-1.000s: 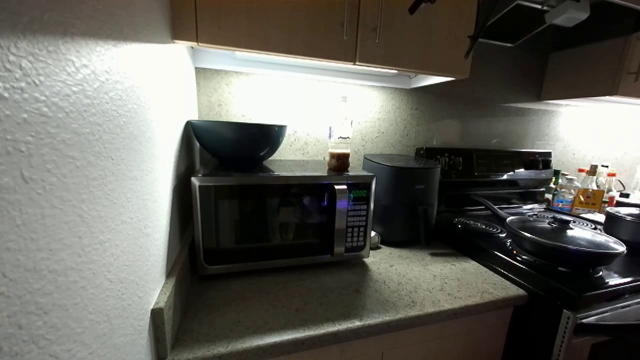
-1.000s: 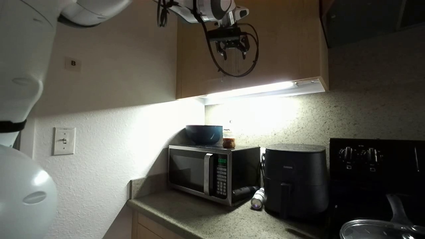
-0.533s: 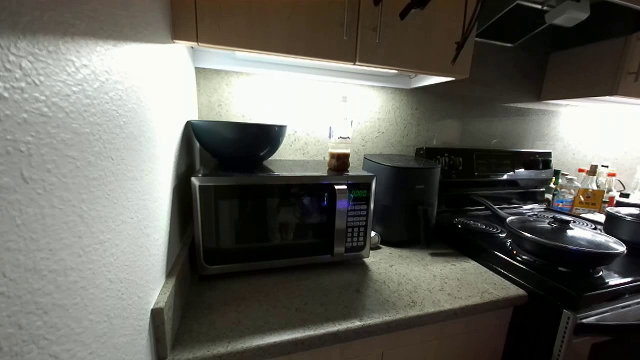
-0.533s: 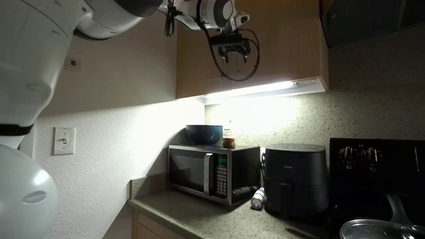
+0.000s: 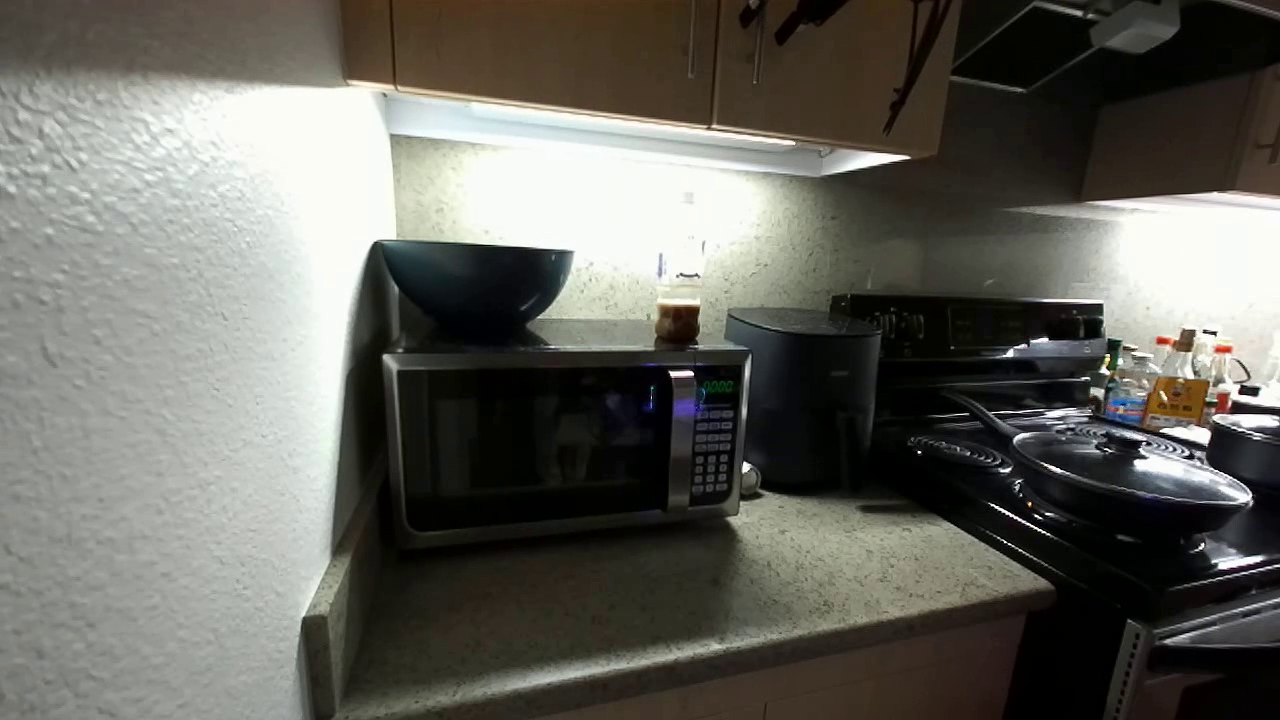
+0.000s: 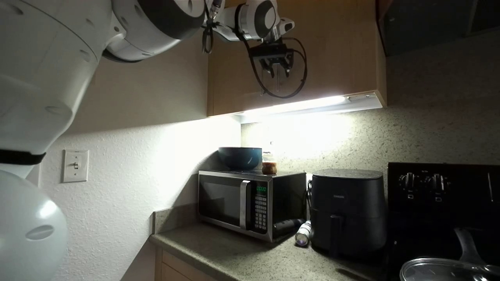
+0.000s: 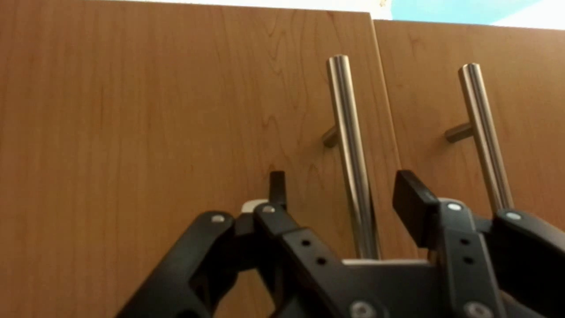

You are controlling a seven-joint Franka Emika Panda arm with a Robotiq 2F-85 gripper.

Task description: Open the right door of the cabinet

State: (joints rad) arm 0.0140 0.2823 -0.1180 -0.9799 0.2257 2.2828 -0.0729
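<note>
The brown cabinet (image 5: 550, 50) hangs above the counter with both doors shut. Its right door (image 5: 840, 90) shows at the left in the wrist view (image 7: 154, 132), whose picture stands upside down. The right door's steel bar handle (image 7: 348, 123) runs beside the seam; it also shows in an exterior view (image 5: 757, 65). My gripper (image 7: 340, 190) is open and empty, one finger on each side of this handle as seen from the wrist, touching neither visibly. How deep the fingers reach is unclear. In both exterior views the gripper (image 6: 279, 74) is in front of the handle (image 6: 278, 82).
The left door's handle (image 7: 483, 128) is close beyond one finger. A black range hood (image 5: 1040, 50) adjoins the cabinet. Below are a microwave (image 6: 234, 203), a dark bowl (image 6: 239, 158), a bottle (image 6: 269, 166) and an air fryer (image 6: 347, 210). A cable (image 6: 304, 74) loops beside the gripper.
The arm has come further into view. My gripper has moved down and closer to the right door's handle, its fingers staying apart. The doors have not moved.
</note>
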